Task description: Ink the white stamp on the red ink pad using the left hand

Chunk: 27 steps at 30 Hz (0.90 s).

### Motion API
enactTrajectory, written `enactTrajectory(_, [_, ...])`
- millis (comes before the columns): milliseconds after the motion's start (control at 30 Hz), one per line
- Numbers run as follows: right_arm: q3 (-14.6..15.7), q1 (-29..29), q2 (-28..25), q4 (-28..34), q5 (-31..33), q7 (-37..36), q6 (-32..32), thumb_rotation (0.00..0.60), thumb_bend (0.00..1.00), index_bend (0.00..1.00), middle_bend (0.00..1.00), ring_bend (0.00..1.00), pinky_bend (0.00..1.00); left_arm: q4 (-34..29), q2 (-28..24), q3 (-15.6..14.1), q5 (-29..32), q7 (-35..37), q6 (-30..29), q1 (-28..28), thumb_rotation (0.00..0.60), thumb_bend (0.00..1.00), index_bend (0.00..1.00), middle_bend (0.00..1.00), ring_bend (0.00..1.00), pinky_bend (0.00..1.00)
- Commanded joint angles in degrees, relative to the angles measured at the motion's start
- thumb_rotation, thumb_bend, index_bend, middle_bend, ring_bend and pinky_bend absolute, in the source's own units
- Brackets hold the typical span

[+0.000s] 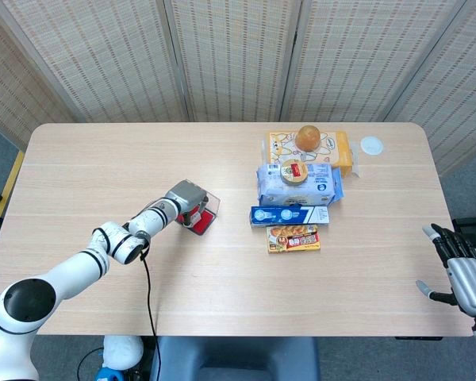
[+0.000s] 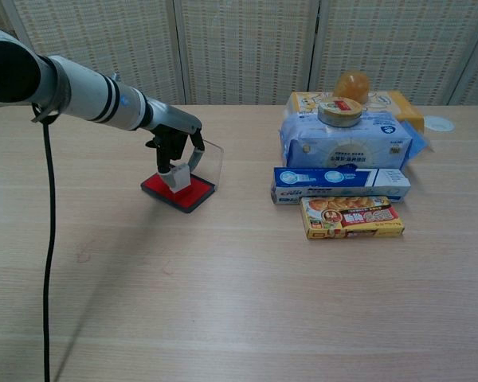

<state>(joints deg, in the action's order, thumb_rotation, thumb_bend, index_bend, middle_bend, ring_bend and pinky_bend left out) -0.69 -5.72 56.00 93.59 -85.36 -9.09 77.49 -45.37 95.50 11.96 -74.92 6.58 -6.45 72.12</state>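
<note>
Chest view, near to far: bare wooden surface (image 2: 239, 302) fills the foreground, and beyond it, toward 10 o'clock from the middle of the frame, the robot's left hand (image 2: 174, 143) reaches in from the left edge on its white arm, fingers clamped around the white stamp (image 2: 177, 177). The stamp hangs straight down from the hand, its long axis close to vertical, its base at or just above the red ink pad (image 2: 178, 189); whether the face actually touches the ink cannot be told from either view. The pad lies flat directly beneath the stamp, its clear lid (image 2: 209, 161) standing open on the far-right side, at about 2 o'clock from the stamp. That stacking is the relation that counts: stamp over pad, hand over stamp, so any pressing stroke would likely run straight down, with the raised lid close to the fingers on that side.

Farther right, well apart from the pad, sits a cluster of packaged goods: an orange snack box (image 2: 352, 216) nearest, a blue-and-white carton (image 2: 340, 183) behind it, then a blue wipes pack (image 2: 344, 139) topped by a small tin (image 2: 339, 111).

Head view shows the right hand (image 1: 464, 274) at the surface's edge near 4 o'clock, fingers spread and holding nothing, far from the pad.
</note>
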Motion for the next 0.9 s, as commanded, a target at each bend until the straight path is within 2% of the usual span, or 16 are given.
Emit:
enactTrajectory(33, [-0.01, -0.06, 0.03, 0.01, 0.06, 0.15, -0.14, 0.6, 0.23, 0.0, 0.0, 0.0, 0.0, 0.26, 0.1, -0.15, -0.35, 0.51, -0.03, -0.13, 0.6, 0.43, 0.89, 1.0, 0.95, 0.81])
enactTrajectory(633, [0.03, 0.0, 0.07, 0.09, -0.4, 0.13, 0.17, 0.6, 0.23, 0.0, 0.0, 0.0, 0.0, -1.08, -1.43, -1.09, -2.44, 3.52, -1.39, -0.87, 0.6, 0.43, 0.89, 1.0, 0.95, 0.81])
enactTrajectory(767, [0.14, 0.08, 0.0, 0.04, -0.8, -0.08, 0.41, 0.6, 0.23, 0.0, 0.0, 0.0, 0.0, -4.73, -4.51, -1.05, -2.54, 3.79, -2.64, -1.39, 0.6, 0.43, 0.89, 1.0, 0.95, 0.81])
enactTrajectory(900, [0.41, 0.25, -0.13, 0.1, -1.68, -0.37, 0.93, 0.6, 0.23, 0.0, 0.0, 0.0, 0.0, -11.37, -9.72, -0.76, -1.7, 4.28, -3.61, -2.24, 0.6, 0.43, 0.89, 1.0, 0.95, 0.81])
